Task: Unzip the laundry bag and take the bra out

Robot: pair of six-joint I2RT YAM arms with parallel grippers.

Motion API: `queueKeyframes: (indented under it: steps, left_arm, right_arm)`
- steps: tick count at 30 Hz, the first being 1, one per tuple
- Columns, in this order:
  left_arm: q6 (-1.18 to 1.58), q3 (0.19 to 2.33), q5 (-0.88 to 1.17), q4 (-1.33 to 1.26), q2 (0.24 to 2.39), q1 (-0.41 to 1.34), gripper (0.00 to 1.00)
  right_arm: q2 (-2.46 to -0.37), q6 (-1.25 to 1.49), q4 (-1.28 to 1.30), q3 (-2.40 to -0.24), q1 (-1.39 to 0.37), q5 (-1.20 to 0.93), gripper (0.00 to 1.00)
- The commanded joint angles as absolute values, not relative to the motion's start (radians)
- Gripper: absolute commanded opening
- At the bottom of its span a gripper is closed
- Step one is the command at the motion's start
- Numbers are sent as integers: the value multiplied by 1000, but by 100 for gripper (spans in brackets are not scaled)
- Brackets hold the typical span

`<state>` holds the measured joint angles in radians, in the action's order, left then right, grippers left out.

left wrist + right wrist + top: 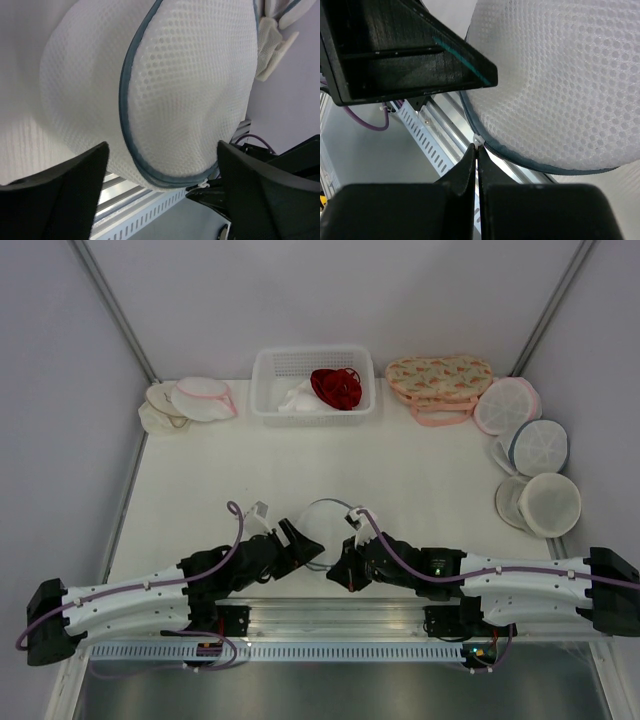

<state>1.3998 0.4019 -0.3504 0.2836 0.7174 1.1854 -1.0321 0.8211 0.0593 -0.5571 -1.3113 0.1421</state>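
The laundry bag (322,520), a domed white mesh bag with a grey-blue zipper rim, sits at the table's near edge between my two grippers. It fills the left wrist view (190,90) and the right wrist view (560,85). My left gripper (298,542) is open, its jaws wide on either side of the bag's near end (161,150). My right gripper (340,558) is shut on the small white zipper pull (477,140) at the rim; the pull also shows in the left wrist view (202,185). The zipper looks closed. The bra is hidden.
A white basket (262,390) at the back holds a red lacy garment (336,387) and white cloth. A flowered pink pouch (440,380) lies to its right, a pink-rimmed bag (205,398) to its left. More round bags (540,445) lie at the right. A metal rail (330,618) runs along the near edge.
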Motion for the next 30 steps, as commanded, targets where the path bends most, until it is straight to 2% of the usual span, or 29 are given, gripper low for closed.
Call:
queueKeyframes:
  steps: [1, 3, 4, 6, 7, 9, 10, 11, 15, 20, 30]
  left_arm:
    - [1425, 396, -411, 177, 727, 1190, 83]
    - [1407, 394, -420, 150, 733, 1189, 72]
    - [1401, 397, -423, 141, 733, 1189, 57]
    - [1385, 406, -439, 143, 729, 1187, 43]
    - [1379, 410, -442, 144, 726, 1187, 30]
    - [1376, 414, -456, 166, 712, 1187, 18]
    - [1374, 417, -460, 178, 709, 1187, 6]
    - [1373, 419, -468, 193, 704, 1187, 2]
    - [1353, 419, -489, 219, 677, 1187, 2]
    - [1335, 423, -517, 247, 643, 1187, 2]
    - [1203, 443, -593, 158, 727, 1184, 2]
  right_arm:
    - [-1012, 795, 15, -557, -1307, 114, 0]
    - [-1014, 793, 18, -558, -1308, 114, 0]
    - [-1017, 790, 21, -560, -1308, 112, 1]
    - [-1019, 787, 37, -564, -1308, 117, 0]
    - [-1022, 781, 47, -572, -1308, 126, 0]
    - [-1026, 779, 96, -584, -1307, 149, 0]
    - [-1028, 773, 116, -597, -1308, 159, 0]
    - [-1028, 770, 150, -603, -1308, 182, 0]
    - [-1046, 769, 280, -643, -1307, 258, 0]
    - [-1088, 821, 550, -716, -1307, 451, 0]
    - [-1202, 838, 652, -798, -1273, 679, 0]
